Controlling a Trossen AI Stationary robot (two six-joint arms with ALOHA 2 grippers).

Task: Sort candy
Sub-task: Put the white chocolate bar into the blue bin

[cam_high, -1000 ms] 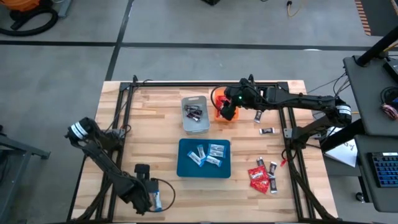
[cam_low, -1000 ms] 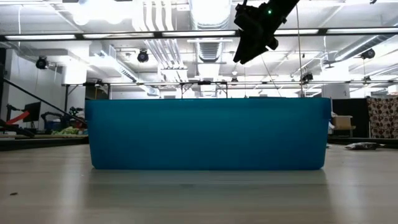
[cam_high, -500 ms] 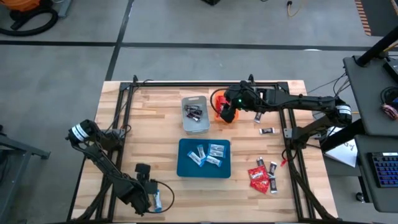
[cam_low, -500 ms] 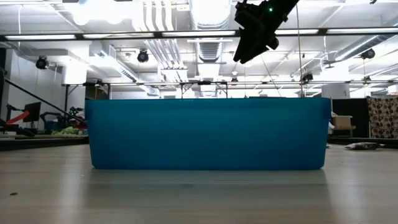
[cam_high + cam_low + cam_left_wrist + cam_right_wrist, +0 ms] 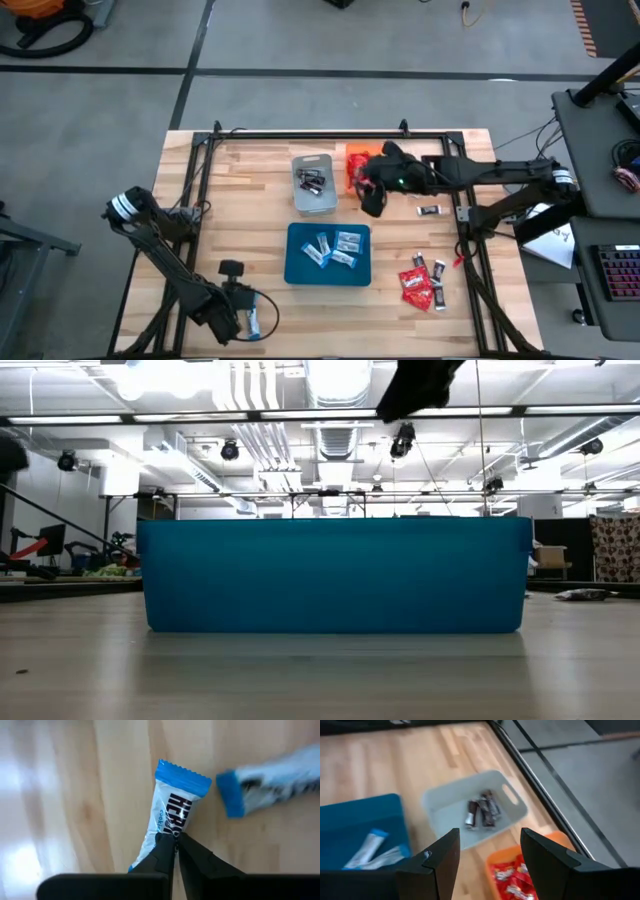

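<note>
Left end effector (image 5: pixel 175 845) pinches blue-and-white bar (image 5: pixel 172 810) — only wrist view shows.

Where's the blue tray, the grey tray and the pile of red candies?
blue tray (image 5: pixel 296 268), high view, bare table near its left edge.
grey tray (image 5: pixel 314 203), high view, bare table near its front.
red candies (image 5: pixel 415 286), high view, middle of the pile.

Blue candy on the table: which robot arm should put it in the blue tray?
The left one, probably. Its gripper is already shut on a blue-and-white bar, while the right gripper is open and empty, far off by the orange tray.
</note>
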